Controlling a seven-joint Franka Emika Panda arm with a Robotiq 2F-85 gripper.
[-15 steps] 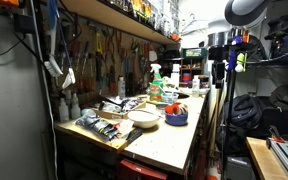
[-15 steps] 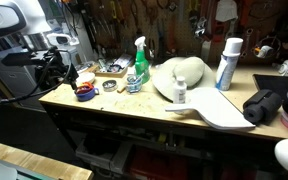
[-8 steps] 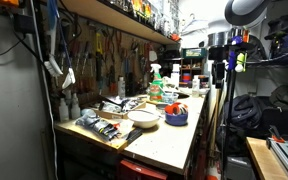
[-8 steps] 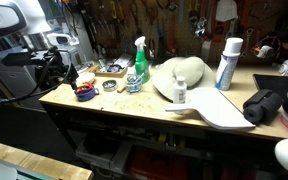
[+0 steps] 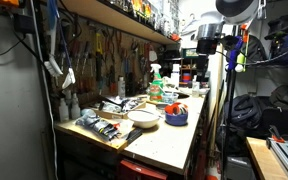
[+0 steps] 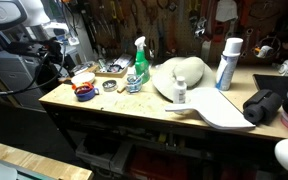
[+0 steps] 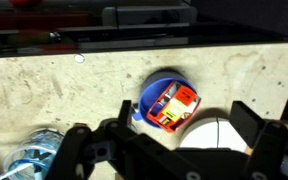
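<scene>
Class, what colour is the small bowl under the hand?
The bowl is blue, clearest in the wrist view.

Wrist view: gripper (image 7: pixel 161 120) base cut off at bottom edge. Its dark links hide the lower part of white bowl (image 7: pixel 216 130). Orange stuff (image 7: pixel 174 105) in the blue bowl has a yellow label. Clear tub (image 7: pixel 32 165), lower left, is cropped by the edge. Exterior view: arm (image 5: pixel 234 8) cropped at top, gripper there too small/dark to read.
</scene>
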